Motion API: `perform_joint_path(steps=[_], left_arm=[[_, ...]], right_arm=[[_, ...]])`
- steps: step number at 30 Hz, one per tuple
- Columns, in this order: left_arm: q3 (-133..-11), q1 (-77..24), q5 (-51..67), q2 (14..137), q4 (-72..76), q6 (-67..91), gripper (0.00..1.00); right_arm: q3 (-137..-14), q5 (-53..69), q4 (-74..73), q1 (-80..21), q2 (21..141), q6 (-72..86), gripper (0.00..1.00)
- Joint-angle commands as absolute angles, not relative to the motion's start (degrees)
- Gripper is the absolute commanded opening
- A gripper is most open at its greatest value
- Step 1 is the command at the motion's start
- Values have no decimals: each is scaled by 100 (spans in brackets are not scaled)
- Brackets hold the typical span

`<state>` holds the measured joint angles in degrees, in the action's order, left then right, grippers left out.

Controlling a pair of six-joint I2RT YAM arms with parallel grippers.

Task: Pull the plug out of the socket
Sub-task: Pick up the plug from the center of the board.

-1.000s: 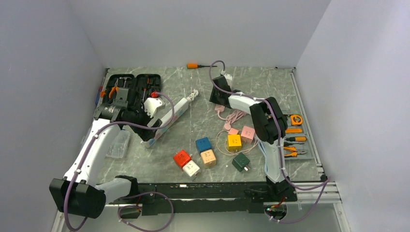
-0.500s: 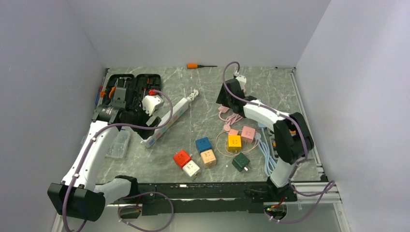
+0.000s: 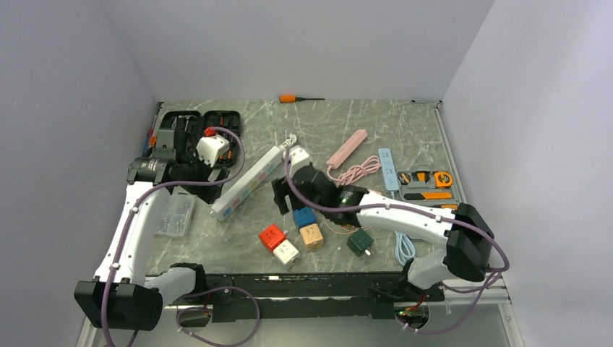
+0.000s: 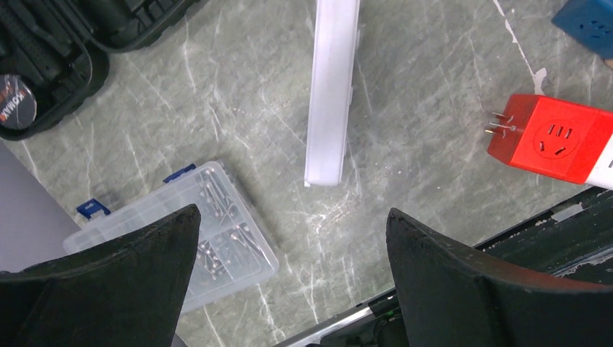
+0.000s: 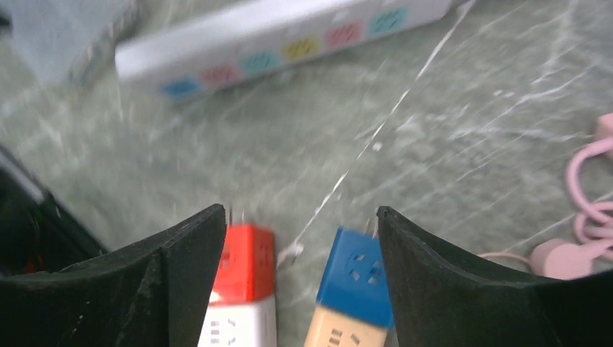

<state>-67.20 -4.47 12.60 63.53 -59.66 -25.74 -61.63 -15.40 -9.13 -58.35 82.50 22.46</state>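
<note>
- We see the right tool [image 3: 284, 195] over the middle of the counter [image 3: 405, 123]. Its fingers are spread and nothing is between them.
- Its wrist view is blurred. In the gap between the fingers it shows two pairs of cubes.
- On the right of that gap, a blue cube adapter [image 5: 358, 278] lies end to end against a beige cube adapter [image 5: 336, 336]. One looks plugged into the other, though we cannot see the joint itself.
- On the left, a red cube adapter [image 5: 246, 264] touches a white cube adapter [image 5: 235, 325] in the same way. The red one's bare prongs point away from the white one.
- From above, both pairs lie near the front edge of the counter. The right tool is just beside the blue cube, on its far side.
- A dark green cube adapter [image 3: 360, 242] sits alone, to the right of the beige one, prongs showing.
- The left tool [image 4: 293, 224] hovers with its fingers spread and grips nothing.
- Below it we see the near end of a white power strip [image 4: 332, 87], which lies at a slant across the counter.
- A clear screw box [image 4: 181, 224] sits to the left of that end, apart from it.
- An open black tool case [image 3: 195, 126] lies in the far left corner.
- A pink power strip [image 3: 347, 148] with its coiled pink cord [image 3: 358, 172] lies beyond the right arm.
</note>
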Motion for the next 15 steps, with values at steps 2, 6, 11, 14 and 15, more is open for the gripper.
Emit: perform_joint_path(steps=[2,6,11,14,15], left_arm=[[-6746,-220,1219,6125,-6334,-2552,99],[-6572,-147,1300,5913,-6531,-2651,99],[-6287,-142,1224,5588,-6476,-2675,99],[-6166,-134,1194,5505,-6454,-2716,99],[-6167,-140,1172,5502,-6457,-2722,99]], right_arm=[[-6017,-1393,-1077,-6522,8447,1504,82],[-6162,-1306,-1118,-6901,8837,1354,86],[-6359,-1398,-1257,-7280,9194,1139,90],[-6435,-1222,-1191,-7328,9464,1104,91],[-6501,-1202,-1231,-7334,9589,1095,91]])
